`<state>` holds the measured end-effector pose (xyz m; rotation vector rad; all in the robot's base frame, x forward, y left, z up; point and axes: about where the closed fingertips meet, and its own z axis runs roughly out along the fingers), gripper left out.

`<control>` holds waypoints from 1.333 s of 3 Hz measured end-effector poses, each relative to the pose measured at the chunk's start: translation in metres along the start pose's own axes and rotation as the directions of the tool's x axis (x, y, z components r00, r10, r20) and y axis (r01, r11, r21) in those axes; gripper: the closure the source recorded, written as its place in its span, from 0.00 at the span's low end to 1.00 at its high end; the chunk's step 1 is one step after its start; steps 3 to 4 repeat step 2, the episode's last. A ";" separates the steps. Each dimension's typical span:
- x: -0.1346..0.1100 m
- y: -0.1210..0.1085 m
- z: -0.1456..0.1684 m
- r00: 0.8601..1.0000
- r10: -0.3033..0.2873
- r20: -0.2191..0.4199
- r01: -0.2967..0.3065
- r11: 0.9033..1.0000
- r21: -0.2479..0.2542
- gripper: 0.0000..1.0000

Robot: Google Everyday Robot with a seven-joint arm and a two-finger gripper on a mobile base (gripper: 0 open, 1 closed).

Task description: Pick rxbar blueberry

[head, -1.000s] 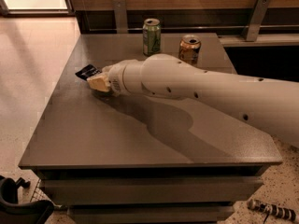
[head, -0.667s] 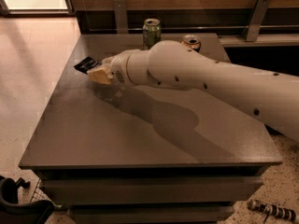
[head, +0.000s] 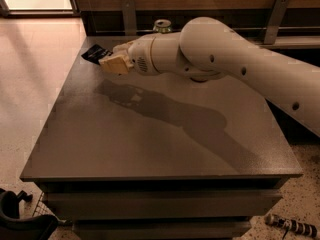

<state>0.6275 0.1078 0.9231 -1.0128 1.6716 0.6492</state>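
The rxbar blueberry (head: 94,52) is a small flat dark wrapper sticking out to the left of my gripper (head: 111,63). The gripper is shut on it and holds it above the far left part of the grey table (head: 150,149). The gripper and bar cast a shadow (head: 122,92) on the tabletop below them, apart from them. My white arm reaches in from the right across the back of the table. Only the top of the green can (head: 162,24) shows behind the arm. The orange-gold can is hidden behind the arm.
A wooden wall with metal brackets (head: 129,14) runs behind the table. Tiled floor lies to the left. A black object (head: 20,219) sits at the bottom left, and a striped object (head: 292,226) lies on the floor at bottom right.
The gripper has risen from the tabletop with the bar in it. The arm has swung up and now covers the orange-gold can and most of the green can.
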 end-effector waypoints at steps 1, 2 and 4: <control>-0.009 0.004 -0.005 0.999 -0.035 0.004 0.035 0.998 -0.047 1.00; -0.008 0.005 -0.004 1.000 -0.031 0.002 0.031 0.998 -0.046 1.00; -0.008 0.005 -0.004 1.000 -0.031 0.002 0.031 0.998 -0.046 1.00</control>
